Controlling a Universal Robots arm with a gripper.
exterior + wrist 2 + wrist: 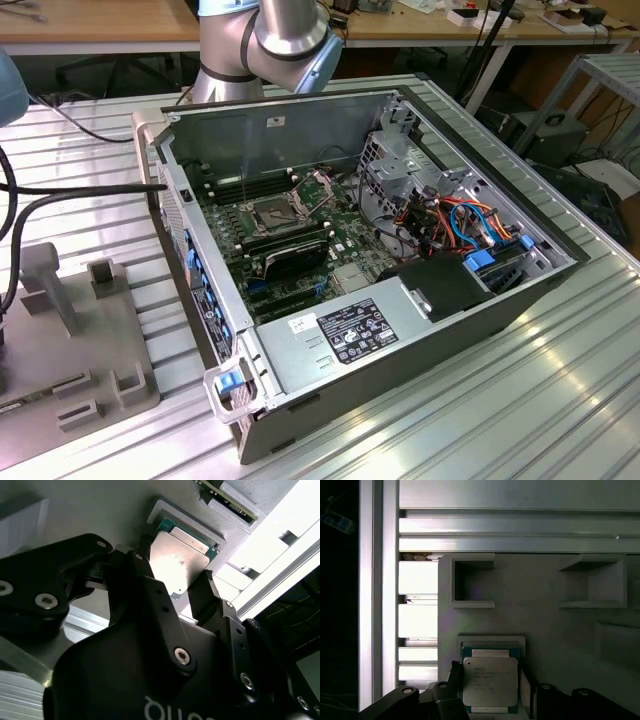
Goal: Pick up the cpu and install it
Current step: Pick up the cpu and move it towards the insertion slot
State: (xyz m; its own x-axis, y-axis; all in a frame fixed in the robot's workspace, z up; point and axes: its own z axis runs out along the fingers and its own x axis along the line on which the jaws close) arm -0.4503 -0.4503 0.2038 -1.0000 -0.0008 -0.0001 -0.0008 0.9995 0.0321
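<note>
At the exterior view's left the grey tray (pixel 60 350) lies on the ribbed table (pixel 500 400), and dark cables (pixel 60 195) cross the table just beyond it. Next comes the open case (pixel 300 130), with my arm (pixel 270 40) rising behind its back wall. Inside the case the socket (pixel 275 212) sits near that wall, and the black card (pixel 290 258) stands just on the camera's side of it. The power supply (pixel 350 335) fills the near corner, and coloured wires (pixel 470 215) bunch toward the exterior view's right. In both wrist views my gripper (pixel 176 560) (pixel 490 680) straddles the cpu (pixel 182 555) (pixel 490 687), one black side close against each of two opposite edges. Whether I am clamped on it or only standing around it, I cannot tell. The cpu lies flat with its metal top toward the cameras, seated in a shallow recess of the tray. In the first wrist view a square pocket (pixel 472 580) opens in the tray beyond the recess, and a bright rail (pixel 377 605) runs along the tray's edge.
</note>
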